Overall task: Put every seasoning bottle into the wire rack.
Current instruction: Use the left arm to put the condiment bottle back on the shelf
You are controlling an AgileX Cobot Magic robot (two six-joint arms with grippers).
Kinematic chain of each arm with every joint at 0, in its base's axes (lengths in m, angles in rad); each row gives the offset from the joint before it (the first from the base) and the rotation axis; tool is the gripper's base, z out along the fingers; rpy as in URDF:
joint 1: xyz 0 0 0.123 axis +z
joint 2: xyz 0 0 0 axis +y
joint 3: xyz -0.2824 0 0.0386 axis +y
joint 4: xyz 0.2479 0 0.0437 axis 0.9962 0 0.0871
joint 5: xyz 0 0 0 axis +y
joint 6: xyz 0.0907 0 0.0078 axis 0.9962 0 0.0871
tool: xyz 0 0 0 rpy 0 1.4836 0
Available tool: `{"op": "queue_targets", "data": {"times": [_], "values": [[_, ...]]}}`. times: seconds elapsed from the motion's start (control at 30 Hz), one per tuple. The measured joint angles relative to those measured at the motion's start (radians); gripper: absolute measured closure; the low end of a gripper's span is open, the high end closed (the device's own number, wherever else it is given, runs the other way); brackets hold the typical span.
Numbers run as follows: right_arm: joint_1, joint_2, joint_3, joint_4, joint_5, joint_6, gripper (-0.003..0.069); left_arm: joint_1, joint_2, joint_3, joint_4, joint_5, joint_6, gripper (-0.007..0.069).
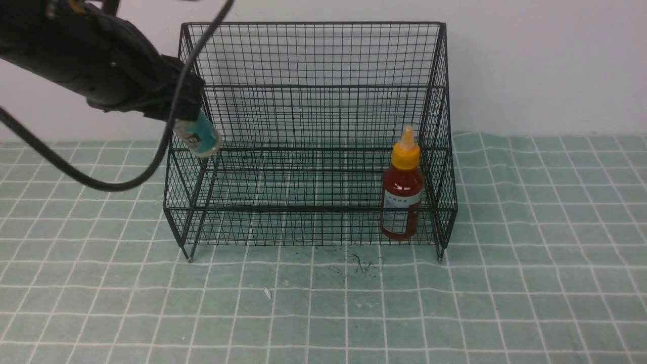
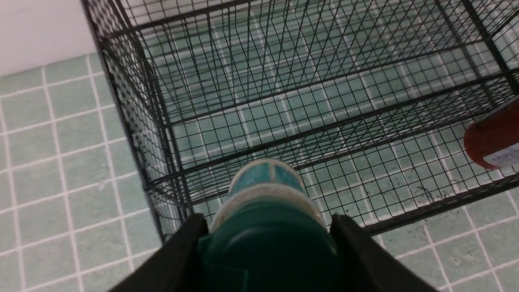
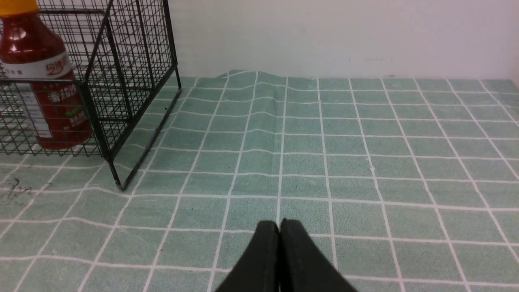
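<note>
Green cap (image 2: 269, 247) (cut off) sits between fingertips.

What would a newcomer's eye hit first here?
Probably the red sauce bottle with its bright yellow-orange cap, inside the black wire rack near its right end. Next, the teal-labelled shaker jar, tilted in the left gripper at the rack's left end; its dark green cap fills the near part of the left wrist view.
</note>
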Motion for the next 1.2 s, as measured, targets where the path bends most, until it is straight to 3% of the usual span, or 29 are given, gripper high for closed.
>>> {"op": "queue_targets", "data": {"times": [0.7,0.9,1.0,1.07,1.17,1.2], "values": [[0.000,0.000,0.000,0.000,0.000,0.000,0.0672,-0.004,0.302,0.000,0.008,-0.046,-0.004,0.0291],[0.000,0.000,0.000,0.000,0.000,0.000,0.0672,-0.004,0.304,0.000,0.009,-0.053,-0.003,0.0154],[0.000,0.000,0.000,0.000,0.000,0.000,0.0672,-0.004,0.284,-0.014,0.012,-0.018,-0.008,0.0127],[0.000,0.000,0.000,0.000,0.000,0.000,0.0672,-0.004,0.257,-0.044,0.025,0.026,-0.014,0.0144],[0.000,0.000,0.000,0.000,0.000,0.000,0.0672,-0.004,0.188,-0.112,0.056,0.096,-0.034,0.0239],[0.000,0.000,0.000,0.000,0.000,0.000,0.0672,-0.004,0.120,-0.160,0.073,0.150,-0.050,0.0338]]}}
